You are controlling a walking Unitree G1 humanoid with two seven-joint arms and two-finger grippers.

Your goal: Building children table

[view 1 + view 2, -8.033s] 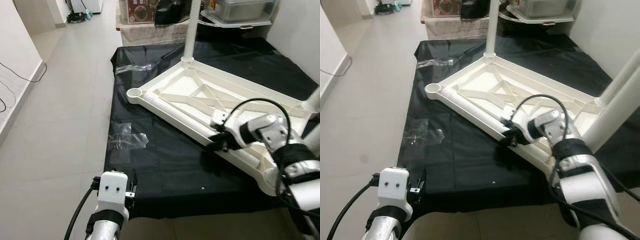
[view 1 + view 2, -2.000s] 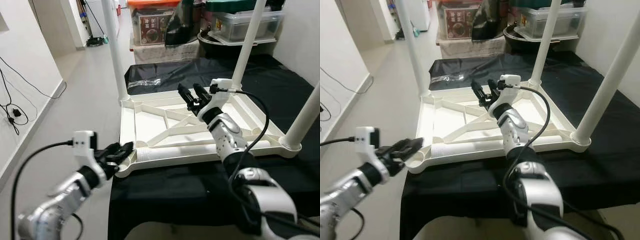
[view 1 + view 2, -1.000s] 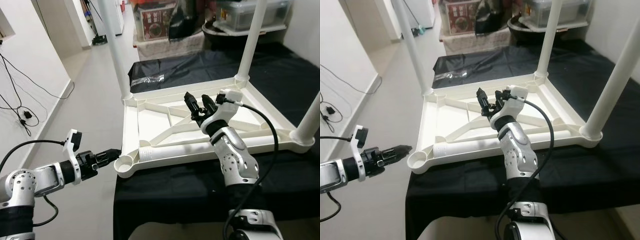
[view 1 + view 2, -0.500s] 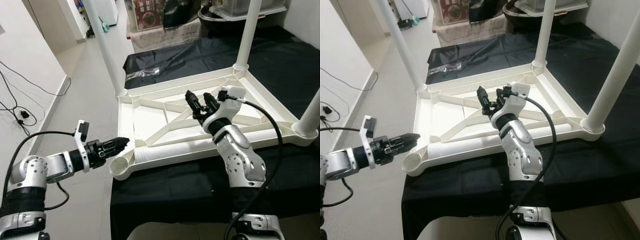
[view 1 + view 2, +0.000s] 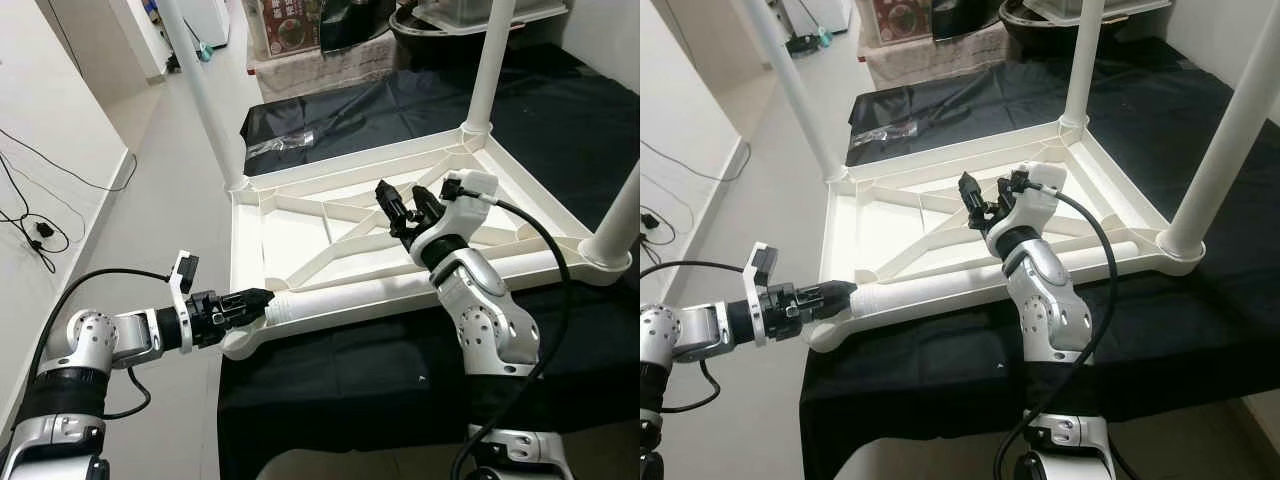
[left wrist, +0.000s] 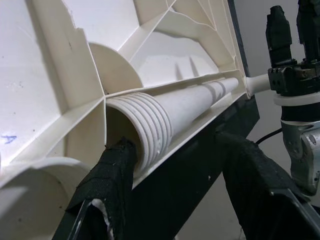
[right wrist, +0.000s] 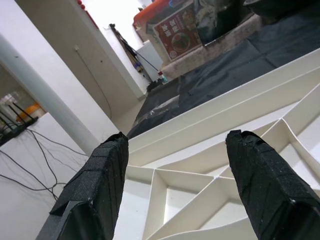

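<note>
The white plastic table (image 5: 330,235) lies upside down on a black sheet (image 5: 560,110), with its ribbed underside facing up. Three legs already stand upright in their corner sockets: one at the far left corner (image 5: 200,95), one at the far right corner (image 5: 488,65) and one at the near right corner (image 5: 1225,135). The fourth leg (image 5: 970,283) is loose and lies flat along the near edge of the table, inside the rim. Its threaded end points toward the near left corner socket (image 5: 820,335) (this socket has no leg in it).

The left gripper (image 5: 252,300) reaches in from the left side, at the near left corner. In the left wrist view its fingers (image 6: 117,170) are spread, one outside the table's rim and one at the open mouth of the threaded end of the loose leg, and they do not press on it. The right gripper (image 5: 402,207) is held above the middle of the underside, over the diagonal ribs. Its fingers (image 7: 102,172) are spread apart and hold nothing.

The sheet covers a low flat surface beside a light tiled floor (image 5: 150,190). At the far end stand storage boxes (image 5: 300,25) and other household items. A white wall runs along the left, and black cables (image 5: 35,215) hang against it.
</note>
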